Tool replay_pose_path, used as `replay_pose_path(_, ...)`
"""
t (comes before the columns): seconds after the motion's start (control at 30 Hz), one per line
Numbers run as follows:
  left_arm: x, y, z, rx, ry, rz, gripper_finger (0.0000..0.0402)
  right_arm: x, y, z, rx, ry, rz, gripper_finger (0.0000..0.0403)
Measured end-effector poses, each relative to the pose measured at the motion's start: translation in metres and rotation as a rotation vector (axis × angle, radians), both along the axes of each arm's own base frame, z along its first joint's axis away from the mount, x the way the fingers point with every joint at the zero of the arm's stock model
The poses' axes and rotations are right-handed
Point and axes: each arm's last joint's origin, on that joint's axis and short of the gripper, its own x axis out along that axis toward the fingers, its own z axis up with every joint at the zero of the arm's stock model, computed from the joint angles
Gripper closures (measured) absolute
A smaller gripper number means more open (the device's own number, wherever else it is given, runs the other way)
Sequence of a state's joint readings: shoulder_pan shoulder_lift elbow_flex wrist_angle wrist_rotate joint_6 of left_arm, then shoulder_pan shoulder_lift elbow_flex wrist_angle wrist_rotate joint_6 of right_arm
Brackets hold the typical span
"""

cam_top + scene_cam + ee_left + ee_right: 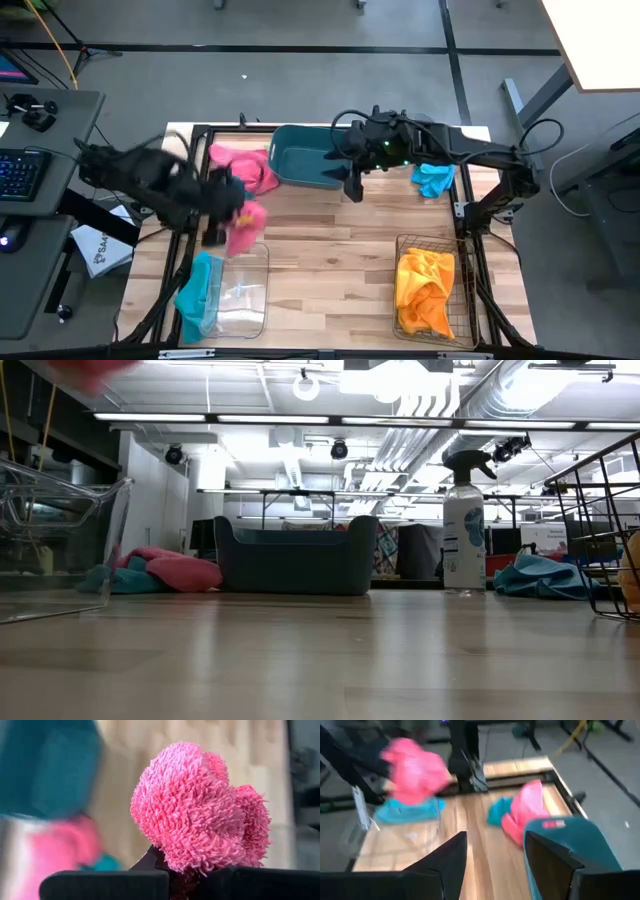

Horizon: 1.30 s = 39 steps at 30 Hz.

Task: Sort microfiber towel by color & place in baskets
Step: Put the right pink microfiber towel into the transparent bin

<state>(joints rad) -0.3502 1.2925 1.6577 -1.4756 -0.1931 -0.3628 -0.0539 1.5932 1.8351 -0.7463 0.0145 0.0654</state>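
Note:
My left gripper [222, 215] is shut on a pink towel [246, 226], lifted above the far end of the clear bin [245, 295]. A teal towel [198, 290] hangs over that bin's left wall. More pink towels [246, 168], with a teal one [499, 813] among them, lie on the table left of the teal tub [305, 160]. My right gripper [495, 865] is open and hovers at the tub's near right corner, touching nothing. An orange towel [424, 290] fills the wire basket [452, 250]. A blue towel [432, 178] lies on the table at the far right. My left gripper pinches a bunched part of the pink towel [187, 865] between its two fingers; one layer or several, I cannot tell. The towel is lifted clear of the table and stands as a fluffy clump [200, 805] just past the fingertips.
A clear spray bottle [463, 525] stands upright on the table right of the teal tub. Bare wood lies in the table's middle [330, 260], between the clear bin and the wire basket. A desk with a keyboard [22, 172] stands off the table's left side.

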Motion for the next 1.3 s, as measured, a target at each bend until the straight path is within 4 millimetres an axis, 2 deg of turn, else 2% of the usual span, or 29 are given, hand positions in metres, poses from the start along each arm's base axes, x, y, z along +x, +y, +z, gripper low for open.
replay_pose_path(0.13,-0.007,-0.038,-0.03,-0.102,0.097,-0.007,0.04,-0.005,-0.008,-0.008,0.021,0.099,-0.032,0.0202)
replay_pose_path(0.33,-0.009,-0.082,-0.096,-0.2,0.132,0.057,0.0401,-0.01,-0.017,-0.014,0.041,0.165,-0.066,0.0201)
replay_pose_path(0.43,-0.005,-0.092,-0.124,-0.266,0.095,0.059,0.0401,-0.01,-0.02,-0.014,0.027,0.163,-0.064,0.0201)
replay_pose_path(0.6,0.002,-0.088,-0.157,-0.311,0.07,0.136,0.0391,-0.011,-0.025,-0.014,0.023,0.163,-0.074,0.0201)
replay_pose_path(0.67,0.002,-0.086,-0.164,-0.316,0.09,0.165,0.0376,-0.011,-0.026,-0.014,0.024,0.169,-0.08,0.0201)
replay_pose_path(0.83,0.004,-0.078,-0.166,-0.337,0.168,0.124,0.0312,-0.013,-0.029,-0.016,0.029,0.197,-0.08,0.0201)
replay_pose_path(1.07,0.007,-0.071,-0.165,-0.481,0.309,0.059,0.0216,-0.013,-0.03,-0.016,0.026,0.2,-0.076,0.0201)
replay_pose_path(1.2,0.006,-0.064,-0.161,-0.564,0.37,0.004,0.0184,-0.013,-0.029,-0.016,0.026,0.2,-0.075,0.0201)
replay_pose_path(1.3,0.007,-0.052,-0.154,-0.596,0.339,0.004,0.0176,-0.013,-0.03,-0.016,0.026,0.2,-0.076,0.0201)
